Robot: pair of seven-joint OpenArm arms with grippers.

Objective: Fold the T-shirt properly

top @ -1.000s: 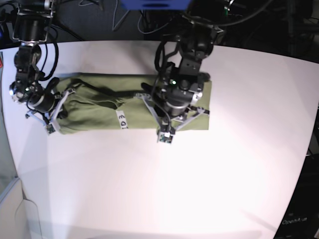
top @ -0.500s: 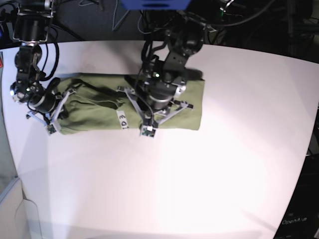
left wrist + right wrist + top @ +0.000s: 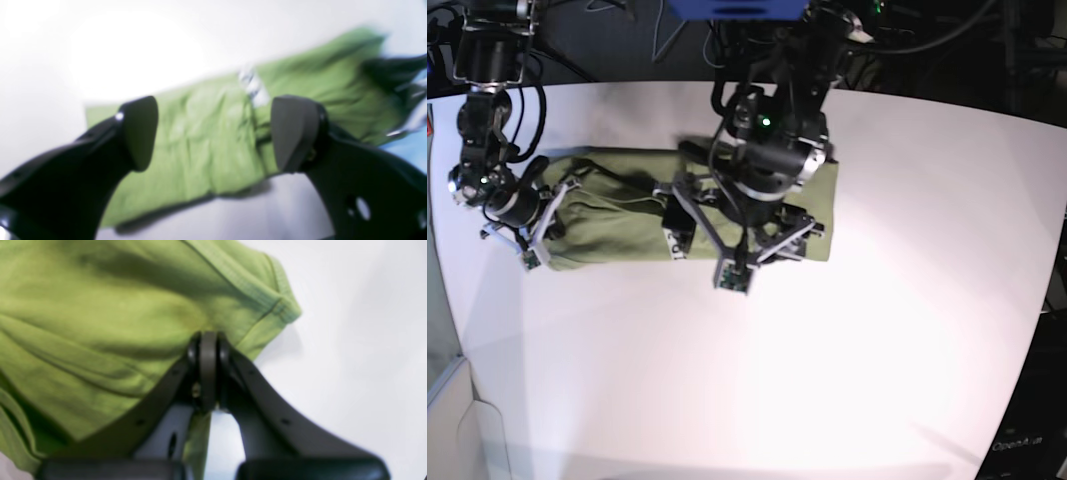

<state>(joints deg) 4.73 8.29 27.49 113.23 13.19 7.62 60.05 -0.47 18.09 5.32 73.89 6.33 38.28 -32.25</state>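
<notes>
The olive-green T-shirt [image 3: 617, 225] lies as a long folded band across the back of the white table [image 3: 877, 350], its white label [image 3: 672, 243] facing up. My left gripper [image 3: 747, 225] hovers over the band's right half. In the left wrist view this gripper [image 3: 213, 133] stands open above the cloth [image 3: 206, 143], nothing between its pads, and the label [image 3: 253, 86] lies just beyond. My right gripper [image 3: 545, 215] is at the band's left end. In the right wrist view it [image 3: 208, 340] is shut on the T-shirt [image 3: 100, 323] near a ribbed hem corner [image 3: 283, 306].
Dark cables and stands crowd the area behind the table's back edge, with a blue block [image 3: 737, 8] at the top. The table's left edge [image 3: 452, 300] runs close to my right arm.
The left gripper has let go of the T-shirt and now stands wide open. The band's right end sits a little further left than a second ago. The right gripper has stayed put.
</notes>
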